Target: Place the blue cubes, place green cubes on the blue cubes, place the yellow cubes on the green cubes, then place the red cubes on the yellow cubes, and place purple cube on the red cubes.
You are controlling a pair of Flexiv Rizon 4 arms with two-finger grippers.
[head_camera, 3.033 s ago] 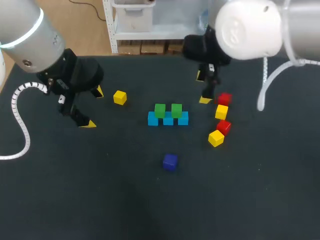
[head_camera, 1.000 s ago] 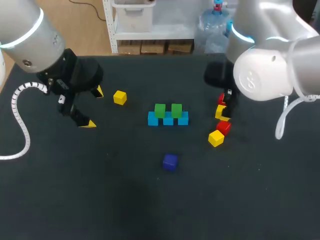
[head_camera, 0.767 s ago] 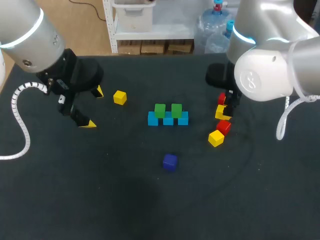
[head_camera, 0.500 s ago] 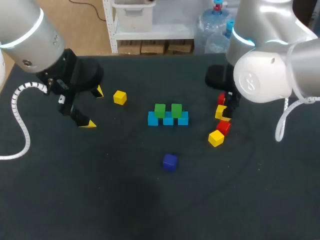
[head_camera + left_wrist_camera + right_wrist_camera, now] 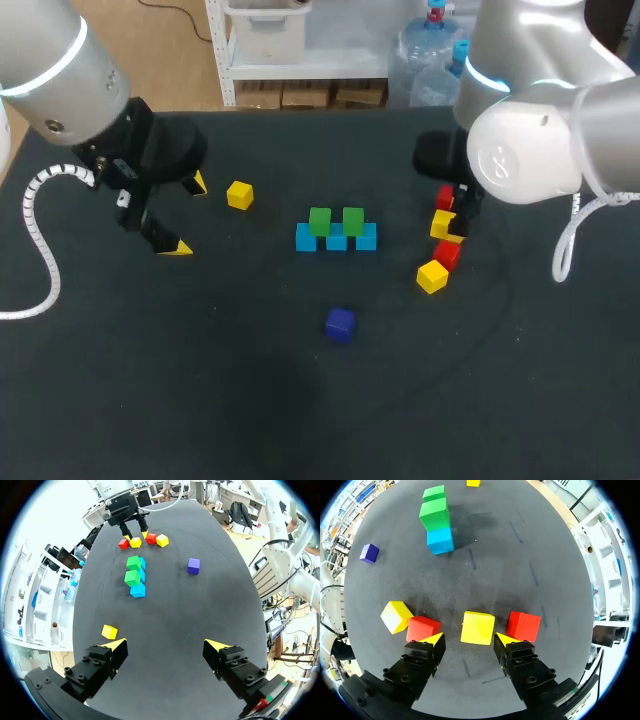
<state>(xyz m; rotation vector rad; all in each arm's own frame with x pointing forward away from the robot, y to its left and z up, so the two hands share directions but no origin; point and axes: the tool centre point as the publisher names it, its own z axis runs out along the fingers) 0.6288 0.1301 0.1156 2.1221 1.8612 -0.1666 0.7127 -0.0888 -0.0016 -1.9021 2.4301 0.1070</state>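
Observation:
Three blue cubes (image 5: 336,240) stand in a row mid-table, with two green cubes (image 5: 319,221) on top of them. My right gripper (image 5: 469,639) is down over a yellow cube (image 5: 477,627), open: one finger is against the cube and a gap shows at the other. Red cubes (image 5: 523,626) (image 5: 422,628) lie just outside each finger, and another yellow cube (image 5: 396,616) lies beyond. The purple cube (image 5: 340,323) sits nearer the front. My left gripper (image 5: 187,215) hangs open at the left with nothing between its fingers, a third yellow cube (image 5: 239,195) close beside it.
The red and yellow cubes at the right are crowded together (image 5: 447,253), leaving little space around my right fingers. Dark table (image 5: 250,400) stretches bare across the front and between the left gripper and the blue row.
My right arm came from the back of the table down over the yellow cube, and its fingers narrowed around it. The left arm and the other cubes kept still.

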